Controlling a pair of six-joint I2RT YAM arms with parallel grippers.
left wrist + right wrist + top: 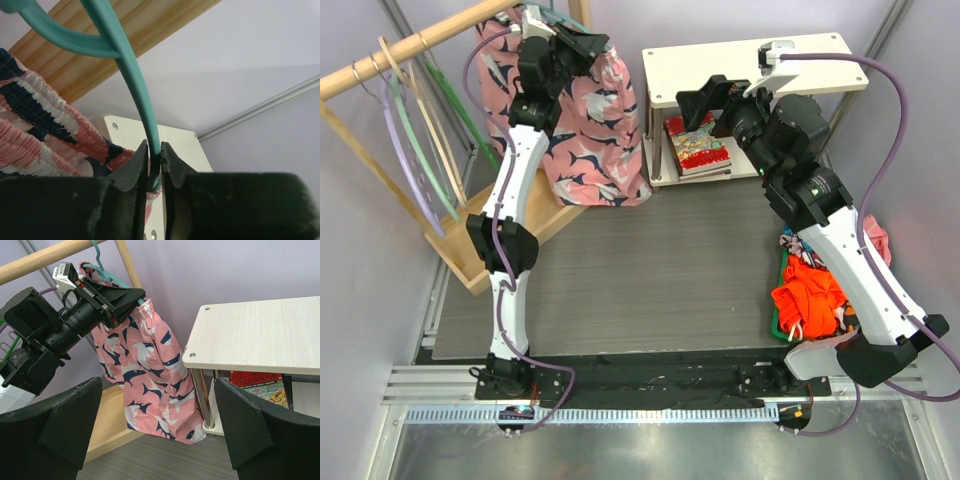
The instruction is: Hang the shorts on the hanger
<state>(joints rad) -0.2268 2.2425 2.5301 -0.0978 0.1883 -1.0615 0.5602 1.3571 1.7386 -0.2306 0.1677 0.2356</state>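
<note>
Orange-red garment lies heaped at the 4 o'clock edge of the table, beside the right arm's lower link. Farther in, toward 1 o'clock, the right gripper hovers with its fingers spread wide and nothing between them. It sits just in front of a pale two-tier shelf with colourful books on the lower board. Toward 11 o'clock the left arm reaches up, and the left gripper is pinched onto a thin arm of the hanger, the teal rod running up between its fingertips. The shorts hang from that hanger, gathered waistband on top, legs drooping below. Beyond them the hanger's hook reaches up against the wooden rail; whether it bears on the rail I cannot tell. Pale hangers dangle from the rail at 10 o'clock.
</note>
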